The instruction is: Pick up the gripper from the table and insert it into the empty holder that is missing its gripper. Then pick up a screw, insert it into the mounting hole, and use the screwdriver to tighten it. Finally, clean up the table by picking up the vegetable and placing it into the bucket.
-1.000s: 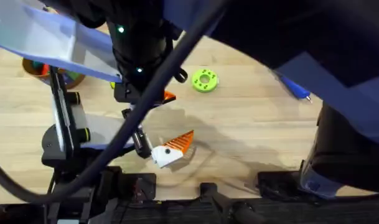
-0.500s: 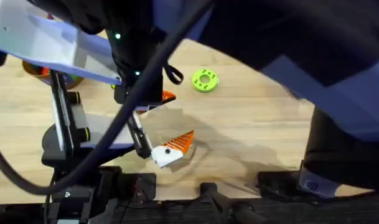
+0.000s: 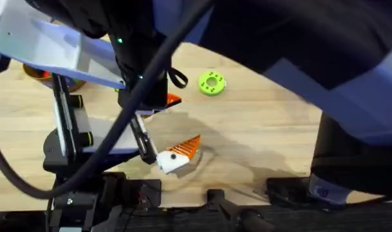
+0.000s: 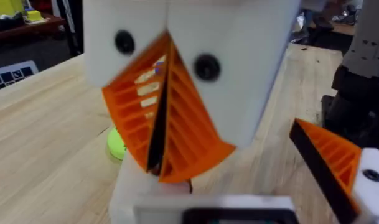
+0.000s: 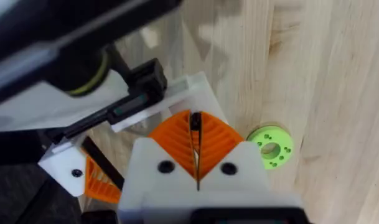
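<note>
Left end effector open, right one closed above the wooden desk point(image 3: 260, 129)

The left end effector point(image 4: 158, 155) has its orange ribbed pads spread apart with nothing between them. The right end effector point(image 5: 195, 152) is closed and empty, with a green perforated disc point(image 5: 270, 148) on the desk just beside it. One of the left end effector's white fingers, with its orange pad point(image 3: 178, 154), hovers near the desk's front edge.

Overhead view: looks down and forward from above the arm bases, arms close beneath the lens. Wrist views: each looks along its own fingers, close to the table point(image 5: 338, 74). All three share the green disc point(image 3: 212, 84).
</note>
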Robot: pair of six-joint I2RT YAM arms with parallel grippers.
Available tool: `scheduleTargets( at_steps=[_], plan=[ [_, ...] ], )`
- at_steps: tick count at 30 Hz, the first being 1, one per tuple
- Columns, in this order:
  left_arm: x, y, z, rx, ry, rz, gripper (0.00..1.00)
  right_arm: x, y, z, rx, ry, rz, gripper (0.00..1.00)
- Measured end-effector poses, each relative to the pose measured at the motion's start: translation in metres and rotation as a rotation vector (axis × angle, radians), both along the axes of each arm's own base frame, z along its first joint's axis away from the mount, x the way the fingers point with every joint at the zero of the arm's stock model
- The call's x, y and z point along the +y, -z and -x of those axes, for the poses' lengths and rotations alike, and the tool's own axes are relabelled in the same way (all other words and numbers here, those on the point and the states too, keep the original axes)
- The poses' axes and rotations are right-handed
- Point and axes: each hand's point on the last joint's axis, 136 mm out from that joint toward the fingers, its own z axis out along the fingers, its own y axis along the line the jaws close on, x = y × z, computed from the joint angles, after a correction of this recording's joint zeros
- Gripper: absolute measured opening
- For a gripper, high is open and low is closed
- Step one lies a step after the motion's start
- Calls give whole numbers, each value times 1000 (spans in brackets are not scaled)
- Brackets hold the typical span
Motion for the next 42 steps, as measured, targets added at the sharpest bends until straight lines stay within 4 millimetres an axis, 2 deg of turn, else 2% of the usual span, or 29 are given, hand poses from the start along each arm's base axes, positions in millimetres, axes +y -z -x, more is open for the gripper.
scheduleTargets(
  at_steps=[7,8,13,14,15,18,23,29,30,35,37,42],
  plan=[
    [0,0,0,0,0,0,985,0,0,0,3,16,-2,24],
    [0,0,0,0,0,0,986,0,0,0,4,19,-2,125],
    [0,0,0,-1,1,0,985,-4,-3,-3,-11,27,4,863],
    [0,0,0,-1,1,0,985,-6,-6,-4,-16,32,0,957],
    [0,0,0,0,1,0,985,-7,-10,-5,-20,45,-14,983],
    [0,0,0,-1,1,0,985,-12,-31,-8,-33,102,-79,994],
    [0,0,0,-1,1,0,985,-39,-78,-20,-48,272,-206,992],
    [0,0,0,-1,1,0,985,-75,-110,-42,-58,474,-302,994],
    [0,0,0,-1,1,0,984,-92,-111,-49,-56,548,-316,994],
    [0,0,0,-1,1,0,985,-126,-93,-62,-47,693,-332,994],
    [0,0,0,-1,1,0,985,-146,-81,-65,-39,768,-330,994],
    [0,0,0,-1,1,0,986,-213,-48,-68,-35,989,-319,994]
  ],
)
